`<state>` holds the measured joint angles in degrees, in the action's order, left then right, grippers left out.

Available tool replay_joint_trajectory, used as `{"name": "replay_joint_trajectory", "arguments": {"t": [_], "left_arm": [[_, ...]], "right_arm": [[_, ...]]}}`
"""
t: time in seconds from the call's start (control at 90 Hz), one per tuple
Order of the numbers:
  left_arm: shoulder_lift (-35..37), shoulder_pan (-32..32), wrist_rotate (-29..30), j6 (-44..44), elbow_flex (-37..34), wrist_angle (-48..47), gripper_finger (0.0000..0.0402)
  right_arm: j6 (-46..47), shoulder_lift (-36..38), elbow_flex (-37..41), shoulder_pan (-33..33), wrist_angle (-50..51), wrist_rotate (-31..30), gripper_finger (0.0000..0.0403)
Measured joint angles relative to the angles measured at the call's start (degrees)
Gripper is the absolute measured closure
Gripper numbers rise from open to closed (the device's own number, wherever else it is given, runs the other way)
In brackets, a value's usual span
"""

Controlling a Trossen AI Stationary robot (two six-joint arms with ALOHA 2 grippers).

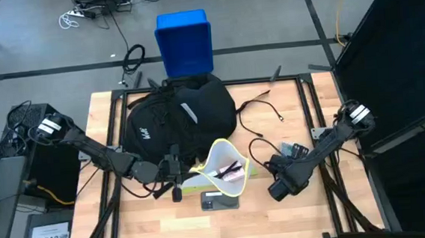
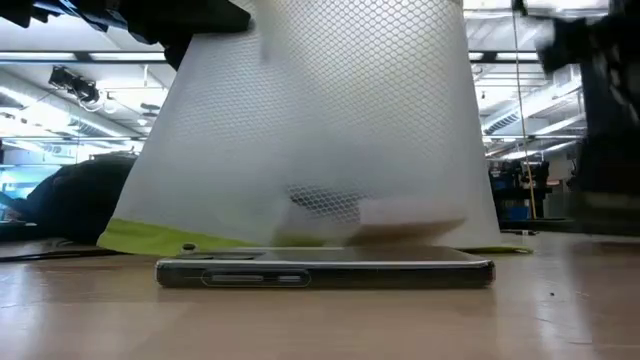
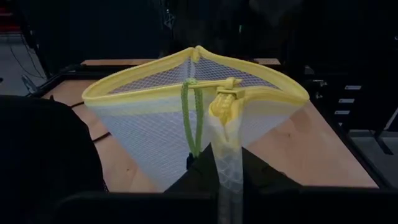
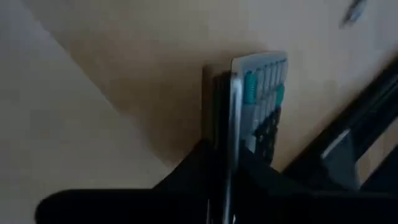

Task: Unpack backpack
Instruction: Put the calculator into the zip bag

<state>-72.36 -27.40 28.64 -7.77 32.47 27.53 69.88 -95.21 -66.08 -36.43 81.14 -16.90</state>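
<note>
Two dark arms reach over the wooden table (image 1: 331, 208), on whose far half the large rounded black fabric backpack (image 1: 179, 117) lies, a small white label and white logo print showing on top. Beyond the table's far edge a blue plastic box (image 1: 184, 43) stands on the floor. The left gripper (image 1: 177, 172) sits at the backpack's near edge, just in front of the bag and close against it, its fingers pinched tight on the yellow-green rim of a white mesh zip pouch (image 1: 224, 171), which stands open like a cone beside the bag, with pink and dark items inside. In the left wrist view that pouch (image 3: 186, 118) fans out directly ahead of the closed fingers, its green cord hanging down. Well apart from the backpack, toward the table's right side, the right gripper (image 1: 279, 188) is clamped on a thin flat calculator-like device with grey and teal keys (image 4: 261, 99), held edge-on above the wood. Just in front of the pouch, a dark smartphone (image 1: 220, 201) lies flat on the table.
</note>
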Motion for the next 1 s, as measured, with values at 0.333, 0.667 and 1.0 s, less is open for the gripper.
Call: {"name": "replay_joint_trajectory", "arguments": {"t": [0.333,0.667,1.0], "left_arm": [[0.00,0.00,0.00,0.02,0.00,0.00,0.0402],[0.00,0.00,-0.01,0.00,0.02,0.04,0.0402],[0.00,0.00,-0.01,0.01,0.00,0.04,0.0402]], "right_arm": [[-5.27,8.51,-18.38,-5.73,2.11,-26.98,0.0400],[-41.22,12.14,-23.02,-6.76,-27.47,-33.03,0.0401],[-53.72,11.93,-22.12,4.96,-39.44,-5.34,0.0402]]}}
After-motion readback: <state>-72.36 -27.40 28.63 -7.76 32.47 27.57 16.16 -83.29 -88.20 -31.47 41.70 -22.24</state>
